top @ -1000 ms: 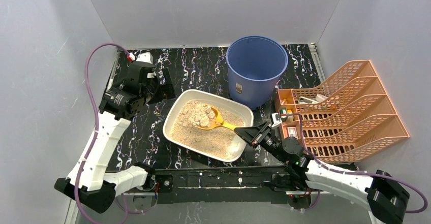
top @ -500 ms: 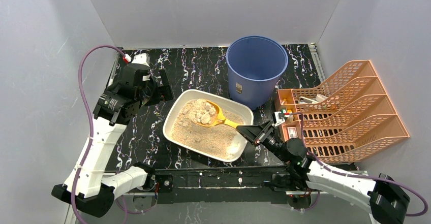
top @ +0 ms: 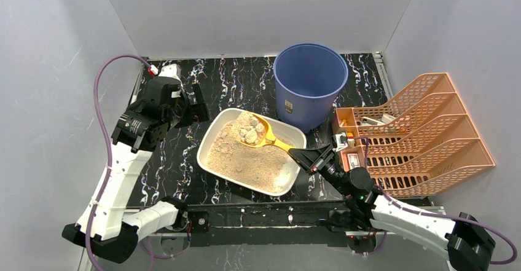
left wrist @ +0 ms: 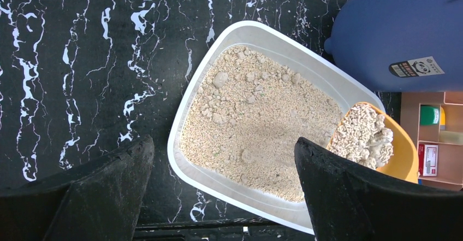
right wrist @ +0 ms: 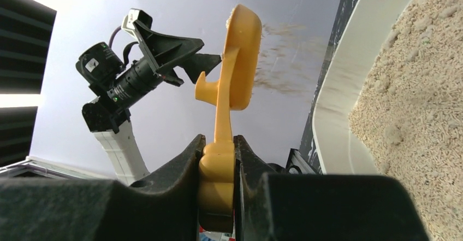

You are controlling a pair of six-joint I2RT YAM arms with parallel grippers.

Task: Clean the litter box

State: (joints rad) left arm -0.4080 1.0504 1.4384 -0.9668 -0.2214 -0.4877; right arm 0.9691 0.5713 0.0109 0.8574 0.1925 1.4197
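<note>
The litter box (top: pixel 212 137) is a shallow white tray of tan litter in the middle of the black marbled table. My right gripper (top: pixel 302 155) is shut on the handle of a yellow scoop (top: pixel 265 137). The scoop is raised over the far part of the tray and carries pale clumps (top: pixel 249 134). In the right wrist view the scoop (right wrist: pixel 240 55) stands edge-on above the gripper (right wrist: pixel 218 142), with grains blurring off it beside the tray wall (right wrist: pixel 349 88). My left gripper (top: pixel 187 105) hovers open left of the tray, and its view looks down on the tray rim (left wrist: pixel 180 159) and the loaded scoop (left wrist: pixel 401 153).
A tall blue bucket (top: pixel 310 77) stands just behind the tray's far right corner. An orange-pink lattice rack (top: pixel 411 136) with small items fills the right side. White walls close in the table on three sides.
The right gripper has lifted the loaded scoop out of the litter and carried it toward the tray's far edge. The left arm shifted slightly left at first, then stayed still.
</note>
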